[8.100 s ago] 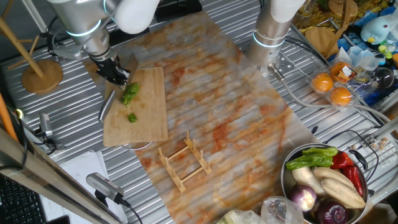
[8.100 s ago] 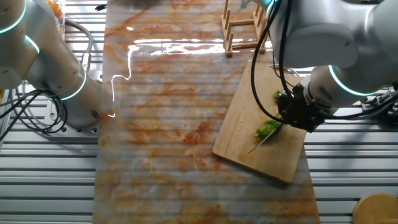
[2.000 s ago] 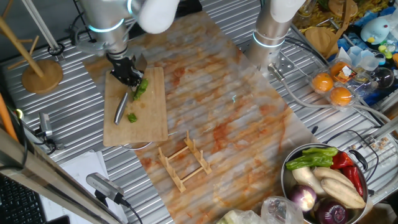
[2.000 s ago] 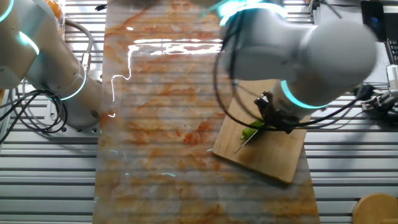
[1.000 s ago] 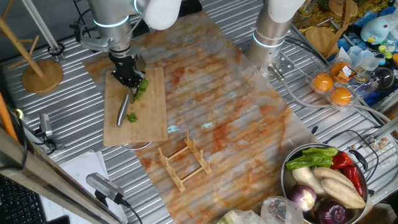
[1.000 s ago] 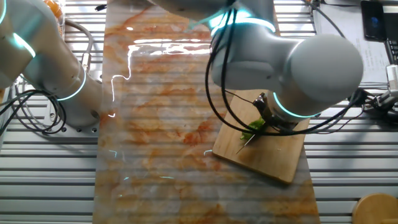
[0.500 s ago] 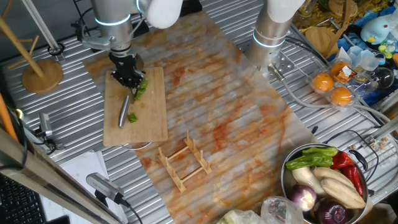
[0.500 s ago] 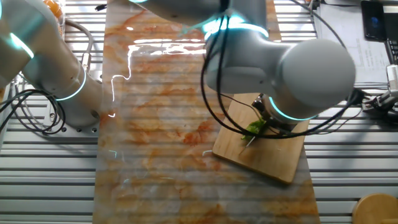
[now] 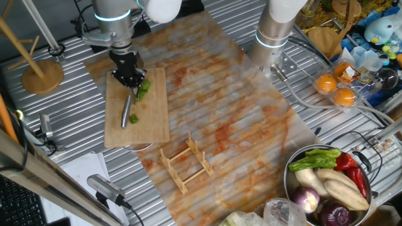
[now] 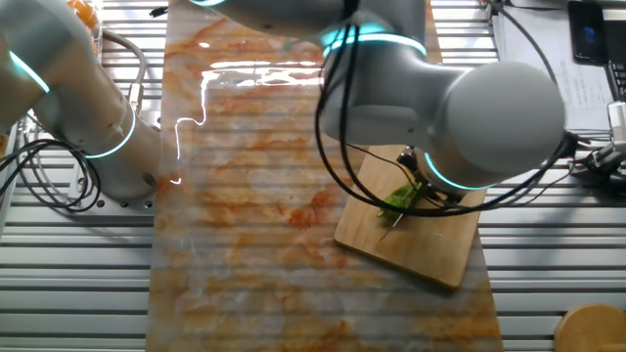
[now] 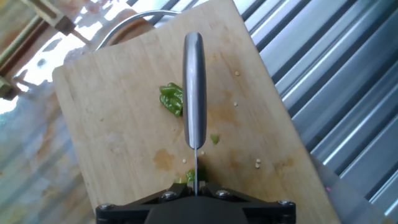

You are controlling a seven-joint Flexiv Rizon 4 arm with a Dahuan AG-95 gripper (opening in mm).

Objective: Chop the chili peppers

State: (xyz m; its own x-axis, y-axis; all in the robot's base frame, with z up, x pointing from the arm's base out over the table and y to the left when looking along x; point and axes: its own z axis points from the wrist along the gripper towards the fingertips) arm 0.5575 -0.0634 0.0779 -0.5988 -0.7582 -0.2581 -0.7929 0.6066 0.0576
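My gripper is shut on a steel knife, low over the far end of the wooden cutting board. In the hand view the thin blade is clamped between the jaws of the gripper, and the knife's thick part points away across the board. The chili peppers lie as bright green pieces: the larger one beside the gripper, a small chunk by the knife. Up close there is a chunk left of the knife, a bit to its right, and some green at the jaws. In the other fixed view the arm hides part of the chili.
A wooden rack stands near the board. A metal bowl of mixed vegetables sits at front right, with oranges behind it. A wooden stand is at the left, and a second arm's base at the back.
Since eight seconds ago the gripper with the knife and the larger chili piece have shifted a little sideways across the board. Over the last second the knife has barely moved.
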